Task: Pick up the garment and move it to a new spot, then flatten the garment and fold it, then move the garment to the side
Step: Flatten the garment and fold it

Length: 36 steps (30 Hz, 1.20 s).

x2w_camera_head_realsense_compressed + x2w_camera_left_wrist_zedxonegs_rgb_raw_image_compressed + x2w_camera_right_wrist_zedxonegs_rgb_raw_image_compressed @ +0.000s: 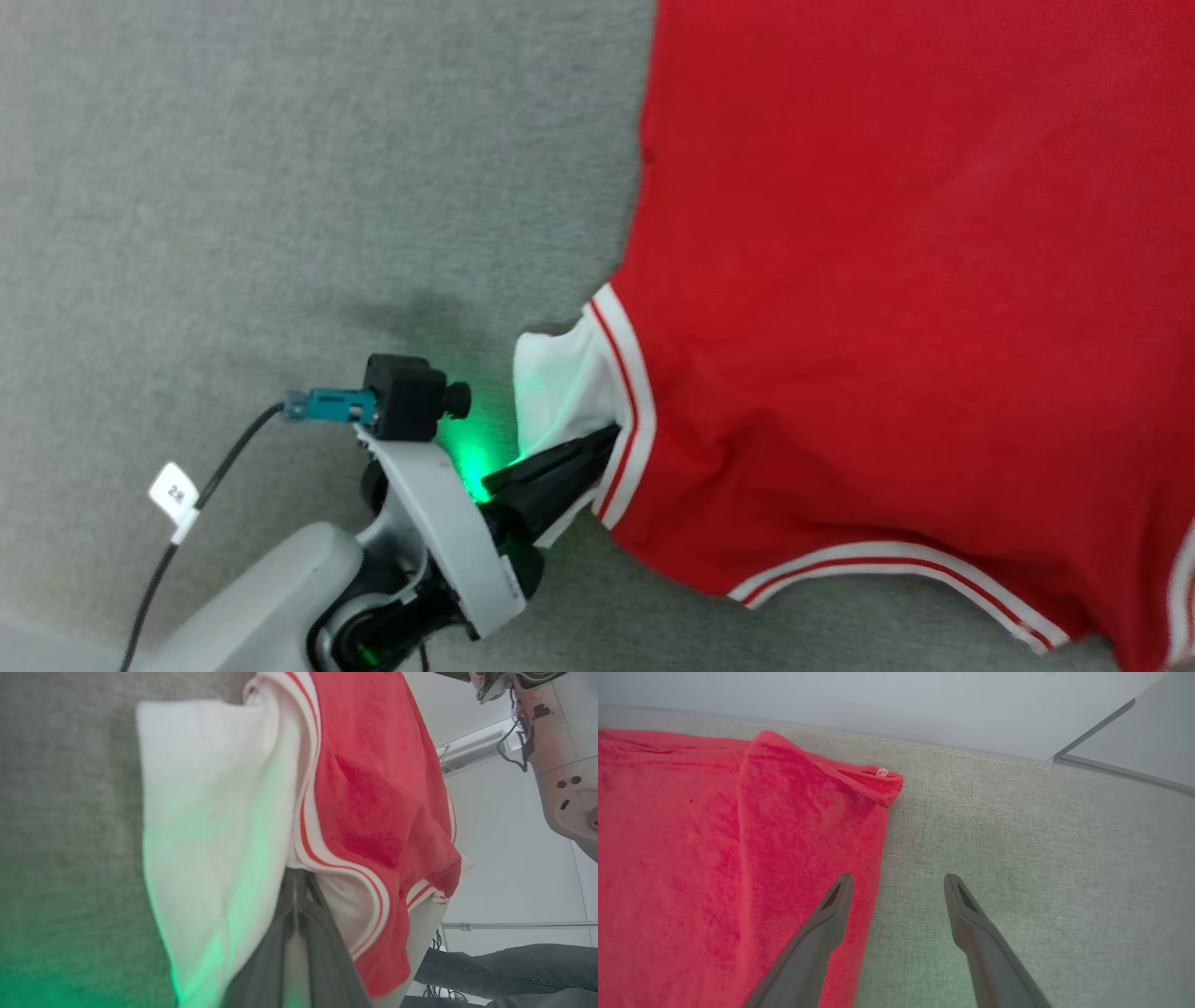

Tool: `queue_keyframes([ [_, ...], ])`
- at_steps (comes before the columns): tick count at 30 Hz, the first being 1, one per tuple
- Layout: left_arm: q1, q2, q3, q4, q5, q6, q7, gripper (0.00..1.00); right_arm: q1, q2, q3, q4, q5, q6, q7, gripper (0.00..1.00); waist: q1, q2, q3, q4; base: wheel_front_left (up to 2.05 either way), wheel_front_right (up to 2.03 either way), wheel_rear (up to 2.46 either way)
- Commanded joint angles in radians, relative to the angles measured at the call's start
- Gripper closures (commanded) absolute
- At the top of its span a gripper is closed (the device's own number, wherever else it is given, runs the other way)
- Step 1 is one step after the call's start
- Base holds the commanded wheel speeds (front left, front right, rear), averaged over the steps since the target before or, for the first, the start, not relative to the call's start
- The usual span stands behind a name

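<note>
— Whereabouts for the bright red soft jersey T-shirt [887,280] with white sleeve panels and striped trim?

— Spread over the right half of the head view, on the grey woven fabric surface [280,187]. Mostly flat there, creased towards the near sleeve seam.

— And the left gripper [609,437]?

— Clamped tight on the white sleeve panel [560,383], just beside the red-and-white striped seam trim [627,392]. Same story from the left wrist: dark fingers [336,961] pressed together, white cloth bunched around them, red cloth [369,788] draped off to one side.

— Green tint?

— Thrown over the sleeve and the surface next to the wrist, below the black wrist camera [403,397] with its teal plug and a dark cable carrying a white tag [174,493].

— Right gripper [899,879]?

— Spread wide, gripping nothing. One finger [822,933] over the T-shirt's edge, the other over bare grey surface. Not touching either.

— Anything else on that side?

— A long fold ridge up the red cloth [691,858] to a turned-over corner with a small pale label [881,771], short of the surface's stitched far edge.

— Beyond?

— From the left wrist, a pale robot body [560,788] at upper right and a person's legs in grey trousers [504,966] at lower right, against white wall.
</note>
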Motion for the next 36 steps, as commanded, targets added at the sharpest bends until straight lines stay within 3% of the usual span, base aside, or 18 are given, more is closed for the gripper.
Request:
queue_keyframes([
  [1,-0.005,-0.033,-0.023,0.088,0.002,0.01,0.005,1.0,-0.027,0.002,-0.009,0.032,-0.016,-0.001,-0.011,0.0,0.0,0.0,0.069,0.071,0.0,0.0,0.0],
  [8,-0.043,-0.042,-0.029,0.128,-0.003,0.009,0.0,1.0,-0.091,0.033,-0.01,0.194,-0.054,0.0,-0.006,0.0,0.0,0.0,0.112,0.087,0.0,0.0,0.0],
  [10,-0.052,-0.04,-0.027,0.142,-0.006,0.01,-0.003,1.0,-0.09,0.051,0.003,0.217,-0.055,0.0,-0.008,0.92,0.0,0.0,0.111,0.082,0.0,0.0,0.0],
  [11,-0.055,-0.038,-0.024,0.149,-0.009,0.01,-0.008,1.0,-0.089,0.056,0.012,0.226,-0.055,0.002,-0.01,1.0,0.0,0.0,0.107,0.078,0.0,0.0,0.0],
  [18,-0.017,-0.004,-0.016,0.168,-0.034,0.011,-0.044,1.0,-0.05,0.052,0.06,0.267,-0.016,0.001,-0.061,1.0,0.0,0.0,0.024,0.026,0.0,0.0,0.0],
  [22,0.027,0.022,-0.007,0.165,-0.058,0.011,-0.072,1.0,0.001,0.05,0.117,0.225,0.066,0.001,-0.107,1.0,0.0,0.0,-0.051,-0.007,0.0,0.0,0.0],
  [29,0.099,0.068,0.011,0.142,-0.076,0.018,-0.114,1.0,0.212,-0.098,0.261,-0.044,0.271,-0.001,-0.109,1.0,0.0,0.0,-0.151,-0.074,0.0,0.0,0.0],
  [36,0.133,0.098,0.044,0.087,-0.087,0.045,-0.148,1.0,0.57,-0.223,0.235,-0.36,0.478,-0.001,-0.068,1.0,0.0,0.0,-0.212,-0.14,0.0,0.0,0.0],
])
